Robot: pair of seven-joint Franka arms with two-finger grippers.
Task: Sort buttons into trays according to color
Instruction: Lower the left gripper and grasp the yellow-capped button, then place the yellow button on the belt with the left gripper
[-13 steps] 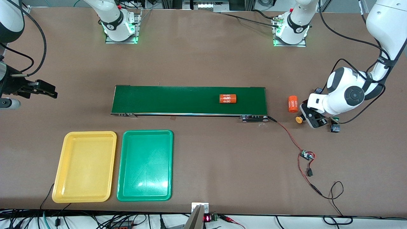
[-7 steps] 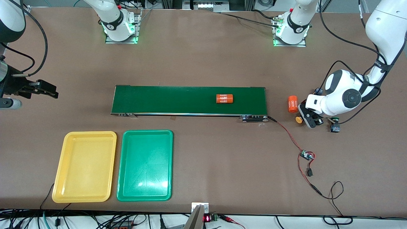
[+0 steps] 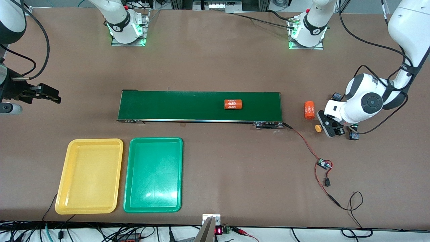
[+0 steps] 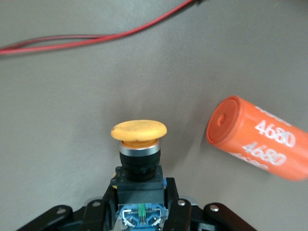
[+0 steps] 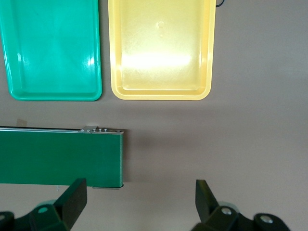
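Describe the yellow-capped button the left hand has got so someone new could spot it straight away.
Find the conveyor belt; off its end toward the left arm lies an orange cylinder. Nearer the front camera sits the yellow-capped button, clamped in the left hand. Its flat mushroom cap and black body distinguish it.

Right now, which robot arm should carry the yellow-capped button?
The left arm. Its left gripper is already shut on the black-bodied, yellow-capped button, beside the orange 4680 cylinder. The right gripper waits open near the yellow plastic tray.

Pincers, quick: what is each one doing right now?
Left pincer: shut on the yellow-capped button, beside the orange cylinder.
Right pincer: open, holding nothing, waiting above the bare table beyond the conveyor belt's end.
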